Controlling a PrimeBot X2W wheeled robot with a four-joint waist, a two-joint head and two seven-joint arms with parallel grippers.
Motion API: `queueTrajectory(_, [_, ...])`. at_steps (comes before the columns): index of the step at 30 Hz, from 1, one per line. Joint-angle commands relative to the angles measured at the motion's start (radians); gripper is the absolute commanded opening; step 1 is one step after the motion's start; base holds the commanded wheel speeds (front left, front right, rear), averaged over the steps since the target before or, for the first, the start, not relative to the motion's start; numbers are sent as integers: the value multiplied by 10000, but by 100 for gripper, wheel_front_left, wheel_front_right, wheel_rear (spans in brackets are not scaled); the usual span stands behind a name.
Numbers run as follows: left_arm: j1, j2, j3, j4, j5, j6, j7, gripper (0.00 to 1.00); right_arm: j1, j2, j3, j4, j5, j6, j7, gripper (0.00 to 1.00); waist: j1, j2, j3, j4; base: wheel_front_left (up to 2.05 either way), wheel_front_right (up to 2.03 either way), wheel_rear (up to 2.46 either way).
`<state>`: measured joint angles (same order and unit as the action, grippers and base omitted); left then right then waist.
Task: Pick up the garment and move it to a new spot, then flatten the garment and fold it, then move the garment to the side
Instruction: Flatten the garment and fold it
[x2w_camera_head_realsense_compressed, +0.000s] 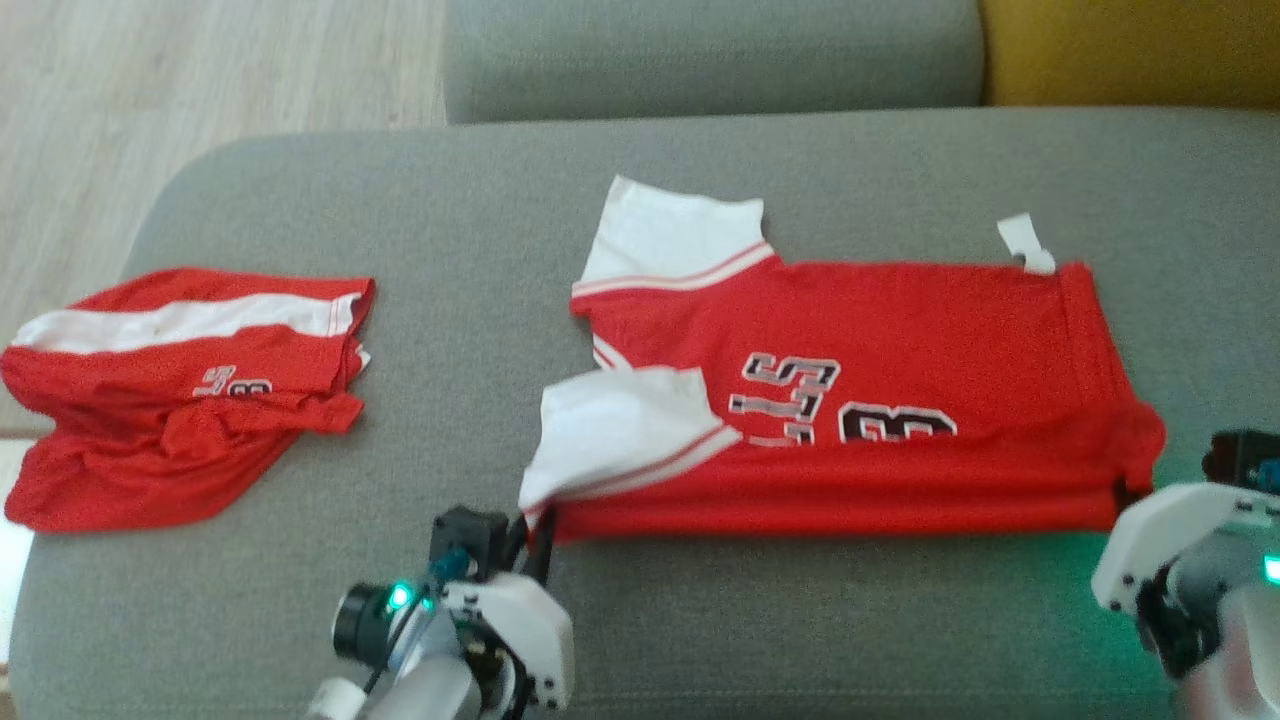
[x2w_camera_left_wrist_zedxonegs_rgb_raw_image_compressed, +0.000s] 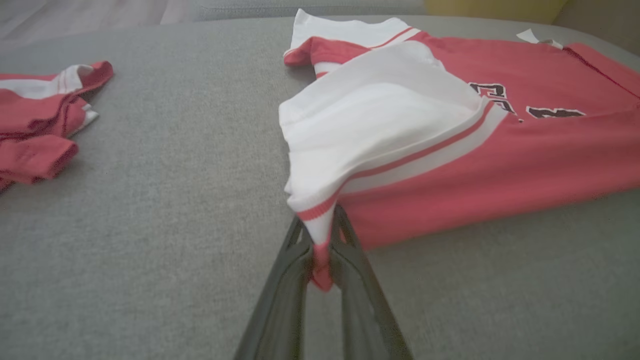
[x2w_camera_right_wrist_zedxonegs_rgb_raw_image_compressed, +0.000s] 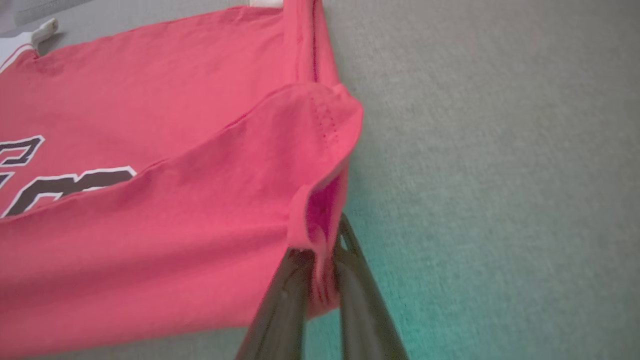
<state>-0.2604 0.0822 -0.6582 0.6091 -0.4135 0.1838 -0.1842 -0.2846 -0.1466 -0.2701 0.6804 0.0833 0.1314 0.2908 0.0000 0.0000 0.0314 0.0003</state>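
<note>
On the grey fabric sofa cushion (x2w_camera_head_realsense_compressed: 450, 230), centre to right, lies the red jersey with white sleeves (x2w_camera_head_realsense_compressed: 900, 330), doubled over lengthwise, black lettering up. Left claw (x2w_camera_left_wrist_zedxonegs_rgb_raw_image_compressed: 321, 260) is pinched closed on the near white sleeve's striped cuff. Right claw (x2w_camera_right_wrist_zedxonegs_rgb_raw_image_compressed: 325, 272) is clamped on the near-right red hem corner. Crumpled red-and-white shorts (x2w_camera_head_realsense_compressed: 150, 400) lie well apart at far left.

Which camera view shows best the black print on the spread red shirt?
The head view: most of the print lies in sight on the shirt. The left wrist view shows it small and slanted; the right wrist view cuts it off at the picture's edge.
</note>
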Motion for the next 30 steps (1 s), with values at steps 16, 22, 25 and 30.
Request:
queueTrajectory(16, [575,489,17,-1121,-240,-93,682,100,1369,152,-249,-3186,-163,-7,696,100,0,0,-554,-399,0,0,0])
queueTrajectory(22, [340,776,640,-1838,-328,357,85,100,1229,416,201,-4364,115,-7,-686,100,0,0,-400,-504,0,0,0])
queueTrajectory(25, [110,1004,891,-2246,-181,611,-178,100,1137,490,478,-4743,250,-7,-1266,100,0,0,-261,-573,0,0,0])
queueTrajectory(30, [-799,1234,999,-2718,77,569,-219,100,801,516,1003,-5113,459,-7,-1837,100,0,0,341,-770,0,0,0])
